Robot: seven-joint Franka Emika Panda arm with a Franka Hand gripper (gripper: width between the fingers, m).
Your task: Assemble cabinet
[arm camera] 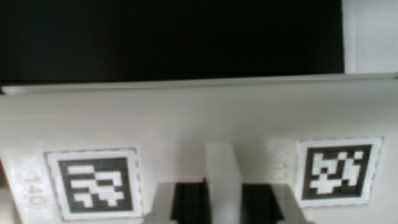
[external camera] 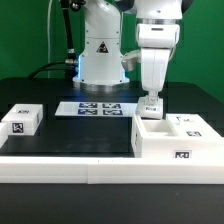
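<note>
The cabinet (external camera: 175, 140), a large white boxy body with square tags, lies at the exterior view's right near the front rail. My gripper (external camera: 152, 99) comes straight down onto a separate small white tagged block just behind its back left corner. In the wrist view this block's white face (arm camera: 196, 115) fills the lower part of the picture, with two tags either side of my gripper (arm camera: 228, 203). The two dark fingers (arm camera: 187, 205) stand close on either side of a thin white upright rib of this block. What lies under the fingers is hidden.
A small white tagged block (external camera: 22, 120) lies at the exterior view's left. The marker board (external camera: 97, 107) lies flat behind, in front of the robot base (external camera: 100, 55). A long white rail (external camera: 90, 166) runs along the table's front edge.
</note>
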